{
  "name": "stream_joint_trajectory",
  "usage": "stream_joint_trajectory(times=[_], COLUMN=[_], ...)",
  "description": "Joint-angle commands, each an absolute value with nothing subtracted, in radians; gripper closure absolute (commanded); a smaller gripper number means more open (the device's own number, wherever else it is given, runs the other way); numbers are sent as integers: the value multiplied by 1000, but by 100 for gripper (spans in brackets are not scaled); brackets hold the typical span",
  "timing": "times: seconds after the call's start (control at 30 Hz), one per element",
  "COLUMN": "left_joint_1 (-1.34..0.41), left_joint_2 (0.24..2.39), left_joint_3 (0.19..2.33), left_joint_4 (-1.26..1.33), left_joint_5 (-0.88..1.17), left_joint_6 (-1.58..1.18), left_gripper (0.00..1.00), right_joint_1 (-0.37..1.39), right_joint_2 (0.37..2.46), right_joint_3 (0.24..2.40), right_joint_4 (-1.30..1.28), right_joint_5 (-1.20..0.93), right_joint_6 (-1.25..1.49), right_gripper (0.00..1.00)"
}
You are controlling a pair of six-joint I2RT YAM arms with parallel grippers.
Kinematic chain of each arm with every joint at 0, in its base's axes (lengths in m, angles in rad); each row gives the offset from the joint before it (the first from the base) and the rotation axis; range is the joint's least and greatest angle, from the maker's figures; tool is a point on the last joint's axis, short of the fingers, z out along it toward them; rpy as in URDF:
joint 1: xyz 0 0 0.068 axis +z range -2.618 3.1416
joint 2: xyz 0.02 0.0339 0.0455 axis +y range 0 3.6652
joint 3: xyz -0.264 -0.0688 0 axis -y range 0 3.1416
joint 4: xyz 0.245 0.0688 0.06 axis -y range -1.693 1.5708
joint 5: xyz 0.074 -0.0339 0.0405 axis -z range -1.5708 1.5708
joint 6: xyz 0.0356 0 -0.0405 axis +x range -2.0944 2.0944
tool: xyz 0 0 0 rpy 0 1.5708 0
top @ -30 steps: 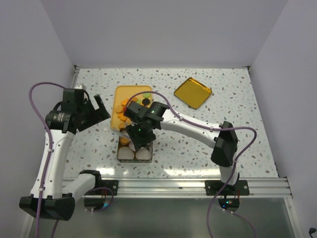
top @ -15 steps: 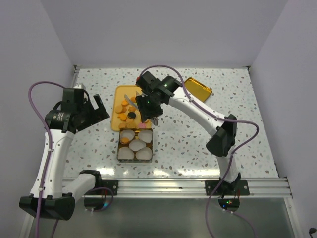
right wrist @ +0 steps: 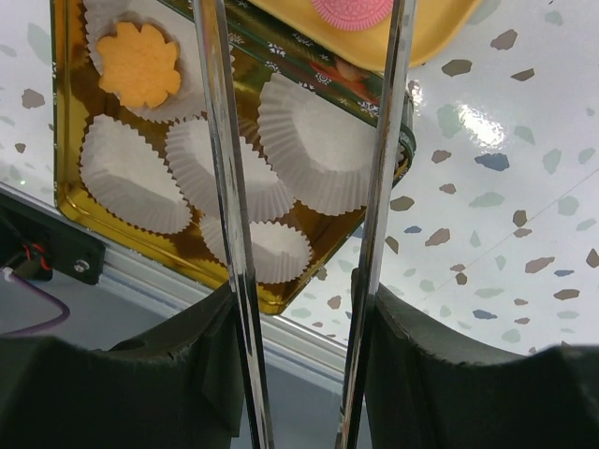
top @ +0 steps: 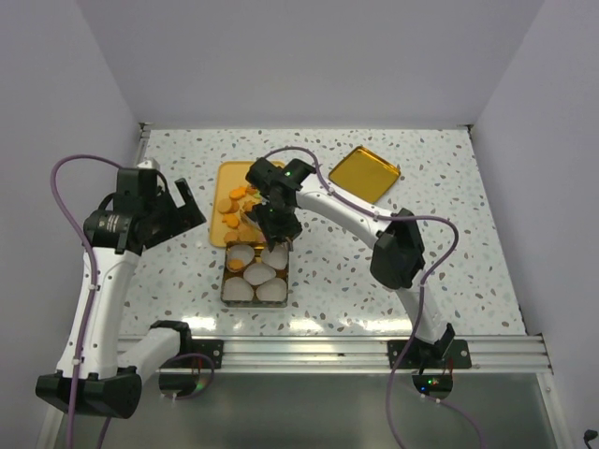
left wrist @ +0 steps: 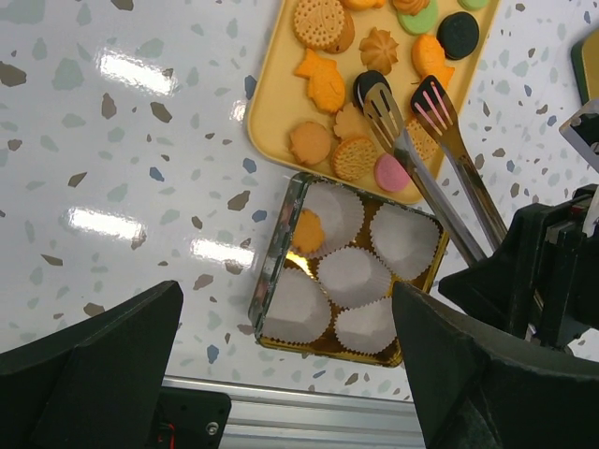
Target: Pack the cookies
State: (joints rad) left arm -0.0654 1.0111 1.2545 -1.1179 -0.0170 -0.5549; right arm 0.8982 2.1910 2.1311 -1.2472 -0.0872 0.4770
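The speckled worktop [top: 449, 271] carries a yellow tray [left wrist: 271, 112] and, touching its near edge, a gold tin [left wrist: 277, 254] of white paper cups [left wrist: 351, 276]. Its lid [top: 365, 173] lies well apart at the far right. The left gripper [top: 190, 208] hangs spread wide and holds nothing. The right gripper [right wrist: 299, 323] clamps metal tongs [left wrist: 440, 187], whose tips stand apart over the tray. Most cookies [left wrist: 323, 84] lie on the tray. One orange cookie [left wrist: 307, 232] sits in a cup.

place: robot lab | cues: white walls [top: 309, 56], speckled table [top: 468, 271], aluminium rail [top: 328, 353]
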Motion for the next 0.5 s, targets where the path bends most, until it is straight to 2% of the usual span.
stream_joint_trajectory(times=[0.0,0.47], left_joint_1=[-58,-58], left_joint_2=[991,1002], left_joint_3=[1281,1284], left_joint_4=[-1127,-1134], left_joint_5=[-38,-44], left_joint_6=[-525,-514], left_gripper=[0,0], right_joint_1=[894,896], right_joint_2=[2189,2246], right_joint_3=[2131,2123], right_joint_4=[-1233,-1198], right_joint_5=[-127,-152], right_joint_6=[466,480], right_gripper=[52,53])
